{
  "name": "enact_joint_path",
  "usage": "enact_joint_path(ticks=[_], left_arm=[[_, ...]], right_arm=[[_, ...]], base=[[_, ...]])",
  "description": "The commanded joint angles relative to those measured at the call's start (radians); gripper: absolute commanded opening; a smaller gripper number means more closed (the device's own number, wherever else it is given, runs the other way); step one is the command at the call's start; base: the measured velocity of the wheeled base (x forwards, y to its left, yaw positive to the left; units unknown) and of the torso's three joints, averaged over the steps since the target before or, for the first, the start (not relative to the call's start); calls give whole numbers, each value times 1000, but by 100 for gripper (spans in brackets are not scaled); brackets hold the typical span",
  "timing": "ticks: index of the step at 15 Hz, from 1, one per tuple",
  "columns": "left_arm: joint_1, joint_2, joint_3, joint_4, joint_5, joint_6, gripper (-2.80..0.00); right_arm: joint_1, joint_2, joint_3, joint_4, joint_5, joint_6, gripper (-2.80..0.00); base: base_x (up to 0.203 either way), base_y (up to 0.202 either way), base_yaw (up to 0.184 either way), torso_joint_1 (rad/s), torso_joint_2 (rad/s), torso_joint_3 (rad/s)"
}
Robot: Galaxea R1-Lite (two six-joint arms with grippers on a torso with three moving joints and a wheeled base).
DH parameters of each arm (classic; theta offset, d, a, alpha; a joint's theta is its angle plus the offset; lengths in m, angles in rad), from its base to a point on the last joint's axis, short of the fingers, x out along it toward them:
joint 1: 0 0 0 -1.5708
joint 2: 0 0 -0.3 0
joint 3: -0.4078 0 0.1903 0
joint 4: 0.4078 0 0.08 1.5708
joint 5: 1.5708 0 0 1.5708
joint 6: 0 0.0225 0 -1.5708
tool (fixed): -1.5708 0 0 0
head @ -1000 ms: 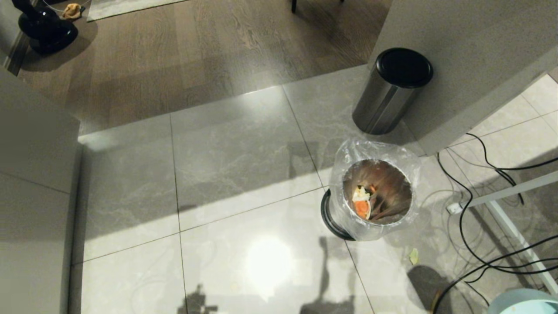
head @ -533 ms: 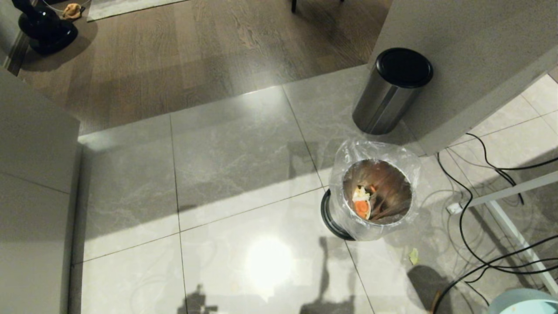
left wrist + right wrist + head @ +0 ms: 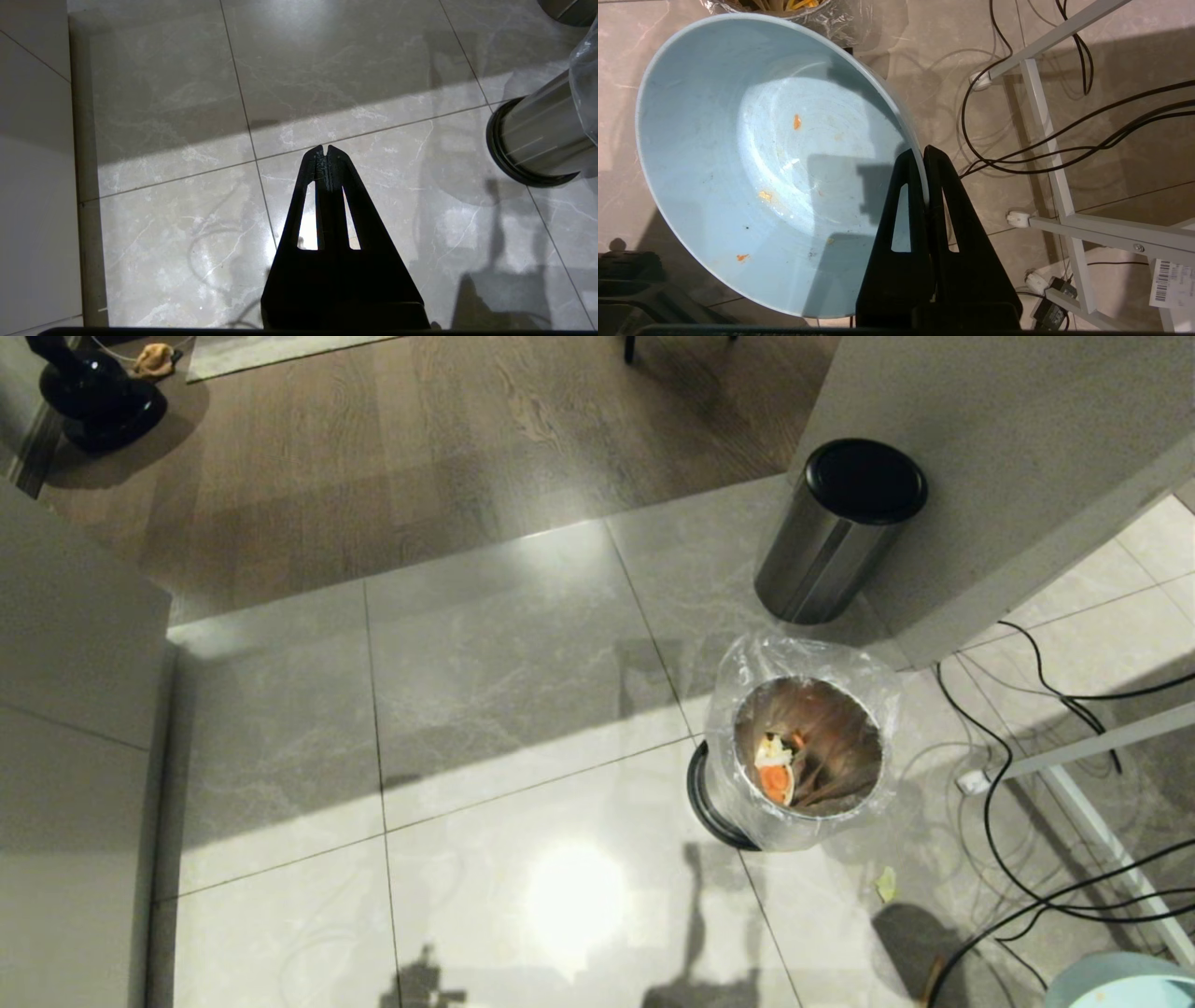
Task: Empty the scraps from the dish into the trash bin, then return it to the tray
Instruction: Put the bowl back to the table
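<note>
- Right gripper [image 3: 923,151]: black fingers closed together on the rim of the dish, one finger inside the rim and one outside, the thin wall pinched between them
- Dish [image 3: 761,163]: light-blue round bowl, held tilted above the tiled floor; its inside is nearly bare, with only a few small orange and pale specks stuck to the surface; in the head view only a sliver of its rim [image 3: 1116,989] shows at the lower right corner
- Left gripper [image 3: 326,150]: fingers pressed together tip to tip, nothing between them, hanging over bare floor tiles [image 3: 187,93], touching nothing
- Trash bin [image 3: 803,756]: small steel cylinder lined with a clear crinkled bag, black ring at its base, standing upright on the floor; in the left wrist view its lower wall and base ring [image 3: 537,140] lie well apart from the left fingertips
- Scraps [image 3: 775,770]: orange slices and pale bits lying inside the bin, against the wall on its left side
- One small pale scrap [image 3: 885,884] on the floor just in front of the bin
- Black-lidded steel cylinder [image 3: 840,527]: stands beyond the trash bin, beside a grey wall
- Black cables [image 3: 1027,821] and a white metal frame [image 3: 1064,186]: on the floor to the right of the bin
- Tray: not seen in any view
</note>
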Motion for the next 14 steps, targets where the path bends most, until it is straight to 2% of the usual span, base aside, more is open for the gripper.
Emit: enact_joint_path(ticks=[1,3,7,10,14], left_arm=[[-1,1,0,0,1,-1,-280],[0,1,0,0,1,-1,-280],[-2,1,0,0,1,-1,-280],[-1,1,0,0,1,-1,-280],[-1,1,0,0,1,-1,-280]], right_arm=[[11,3,0,-2,0,9,-280],[46,-4,0,-6,-3,51,-280],[50,-10,0,-6,-3,92,-280],[110,-83,0,-6,-3,121,-280],[108,-212,0,11,-1,151,-280]], base=[[0,0,0,0,0,0],[0,0,0,0,0,0],[0,0,0,0,0,0],[0,0,0,0,0,0],[0,0,0,0,0,0]])
